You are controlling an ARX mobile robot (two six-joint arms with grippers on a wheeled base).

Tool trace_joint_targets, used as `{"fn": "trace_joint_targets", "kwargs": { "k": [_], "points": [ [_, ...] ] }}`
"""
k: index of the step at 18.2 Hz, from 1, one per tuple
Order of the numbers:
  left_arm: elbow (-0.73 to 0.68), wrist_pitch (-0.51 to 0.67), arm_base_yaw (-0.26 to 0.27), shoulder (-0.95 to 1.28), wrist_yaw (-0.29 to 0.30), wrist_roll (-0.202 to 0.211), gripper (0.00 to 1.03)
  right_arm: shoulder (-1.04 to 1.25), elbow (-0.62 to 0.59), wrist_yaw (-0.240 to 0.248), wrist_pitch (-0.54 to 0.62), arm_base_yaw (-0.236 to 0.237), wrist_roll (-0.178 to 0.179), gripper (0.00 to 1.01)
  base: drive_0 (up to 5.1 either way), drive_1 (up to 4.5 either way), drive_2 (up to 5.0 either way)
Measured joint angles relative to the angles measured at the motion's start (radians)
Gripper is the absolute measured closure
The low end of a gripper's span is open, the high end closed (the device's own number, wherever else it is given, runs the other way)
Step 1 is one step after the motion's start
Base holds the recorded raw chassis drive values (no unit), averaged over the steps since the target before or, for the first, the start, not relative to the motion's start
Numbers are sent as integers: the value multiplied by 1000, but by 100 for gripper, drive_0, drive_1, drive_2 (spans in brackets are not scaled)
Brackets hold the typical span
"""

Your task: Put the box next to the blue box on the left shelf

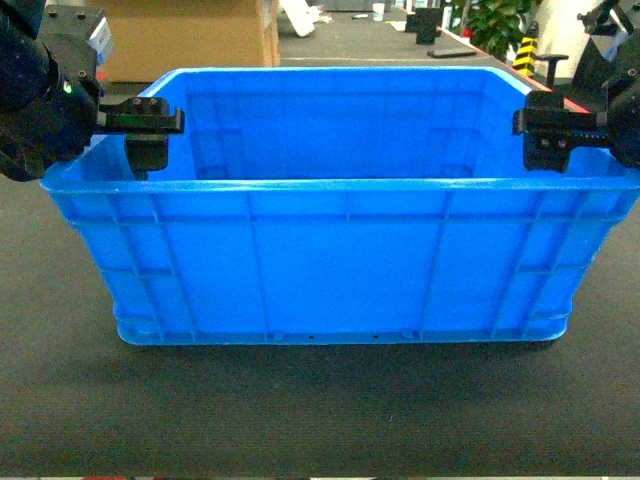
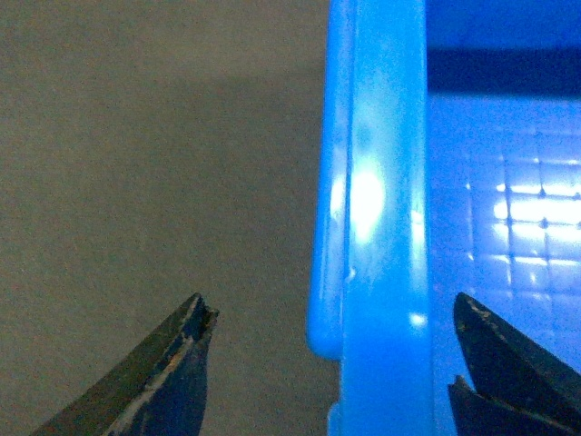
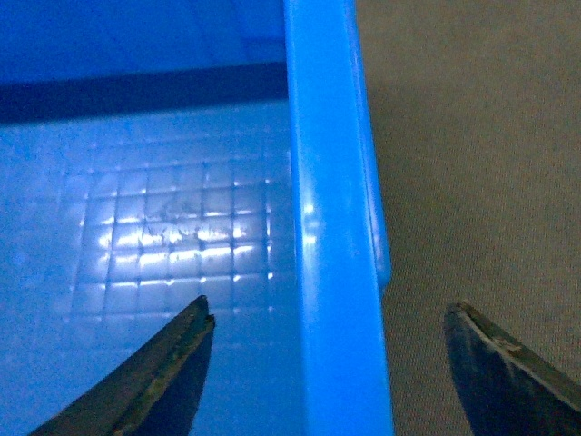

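One box [image 1: 330, 270] sits on the dark floor [image 1: 300, 410], near and centred, nothing in it. Two grippers flank it: the left gripper [image 2: 336, 363] and right gripper [image 3: 331, 363] each straddle a short-side rim, jaws spread, one finger inside and one outside, not yet pinching. To lift well, I'd close both together at matching height, so the box stays level. No shelf is visible; one cardboard carton [image 1: 190, 35] stands far left.

box [image 1: 330, 270] interior: open, unobstructed | side rims: between spread fingers [image 2: 168, 372] both ends | floor [image 1: 300, 420] around: free
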Motion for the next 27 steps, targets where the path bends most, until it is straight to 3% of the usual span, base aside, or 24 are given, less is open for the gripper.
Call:
{"fn": "trace_joint_targets", "kwargs": {
  "k": [4,6,8,10,12,16,23,27],
  "points": [
    [24,-82,2,0,4,-38,55,0,2,2,-10,0,1,50,0,0,0],
    [28,-84,-5,0,19,-43,76,-1,0,-2,5,9,5,74,0,0,0],
    [23,-62,-14,-6,-13,-50,87,-22,-31,3,24,22,8,91,0,0,0],
    [-8,-28,-9,-33,18,-29,92,-37,-53,1,49,23,9,92,0,0,0],
    [-180,82,-40,-188,-5,-12,94,-188,-204,33,119,42,15,92,0,0,0],
    [-304,129,-72,-344,-37,-17,94,-360,-321,62,148,60,-3,92,0,0,0],
    [-541,110,-164,-652,-129,-39,94,-681,-578,105,156,101,-7,92,0,0,0],
    [-638,103,-192,-778,-153,-62,94,-823,-645,137,111,127,-21,92,0,0,0]
  ]
}}
